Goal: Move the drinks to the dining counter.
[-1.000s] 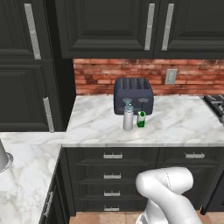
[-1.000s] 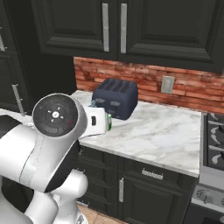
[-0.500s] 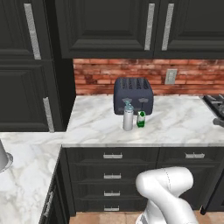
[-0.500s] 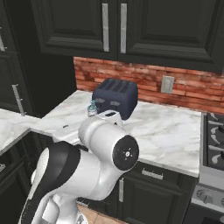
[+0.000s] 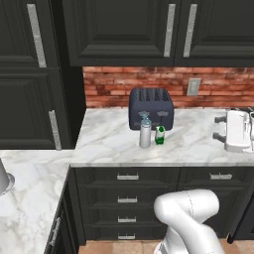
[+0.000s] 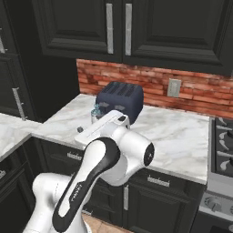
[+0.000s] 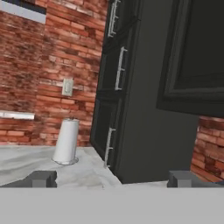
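**Approach step, nothing grasped**

Tool empty, fingertips spread wide, facing cabinets and a paper-towel roll. Grey bottle and carton stand on the counter before the toaster. Next: swing toward them.

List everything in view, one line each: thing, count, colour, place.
metal bottle: one, grey with light-blue cap, worktop in front of the toaster.
carton: one, green and white, just right of the bottle.
toaster: one, dark blue-grey, against the brick wall.
wall outlets: two, grey, on the brick.
paper-towel roll: one, white, upright on a marble counter.
stove: one, grey, right of the worktop.
gripper: one, jaws open, holding nothing.
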Robot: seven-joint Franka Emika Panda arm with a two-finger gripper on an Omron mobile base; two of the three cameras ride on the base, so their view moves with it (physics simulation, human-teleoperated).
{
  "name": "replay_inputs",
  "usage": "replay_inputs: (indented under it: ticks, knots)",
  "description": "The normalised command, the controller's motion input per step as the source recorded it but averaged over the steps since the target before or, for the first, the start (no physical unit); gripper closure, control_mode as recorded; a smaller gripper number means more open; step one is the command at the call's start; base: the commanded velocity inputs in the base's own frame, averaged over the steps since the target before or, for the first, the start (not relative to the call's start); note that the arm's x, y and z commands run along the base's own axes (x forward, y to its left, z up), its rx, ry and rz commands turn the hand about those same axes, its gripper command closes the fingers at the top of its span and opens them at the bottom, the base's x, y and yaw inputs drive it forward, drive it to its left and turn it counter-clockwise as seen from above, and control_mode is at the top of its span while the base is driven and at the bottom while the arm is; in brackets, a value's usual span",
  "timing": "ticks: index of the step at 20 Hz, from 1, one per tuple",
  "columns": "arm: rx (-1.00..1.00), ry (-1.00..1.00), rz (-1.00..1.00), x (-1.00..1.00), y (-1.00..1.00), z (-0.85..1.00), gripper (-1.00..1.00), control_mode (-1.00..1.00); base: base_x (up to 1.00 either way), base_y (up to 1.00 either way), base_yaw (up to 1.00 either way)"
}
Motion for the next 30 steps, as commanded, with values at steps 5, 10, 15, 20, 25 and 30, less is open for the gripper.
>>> replay_inputs:
  ticks: [5,10,15,20,25,30]
  knots:
    - [0.01,0.0,0.0,0.96,0.02,-0.26,-1.0,-1.0,0.0,0.0,0.0]
    - [0.0,-0.01,0.0,0.61,0.0,-0.09,-1.0,-1.0,0.0,0.0,0.0]
    - [0.0,0.0,0.0,0.57,0.0,-0.08,-1.0,-1.0,0.0,0.0,0.0]
    - [0.0,0.0,0.0,0.51,-0.02,-0.17,-1.0,-1.0,0.0,0.0,0.0]
    - [0.0,0.0,0.0,0.48,-0.11,-0.23,-1.0,-1.0,0.0,0.0,0.0]
    - [0.01,0.0,0.02,0.41,-0.24,-0.24,-1.0,-1.0,0.0,0.0,0.0]
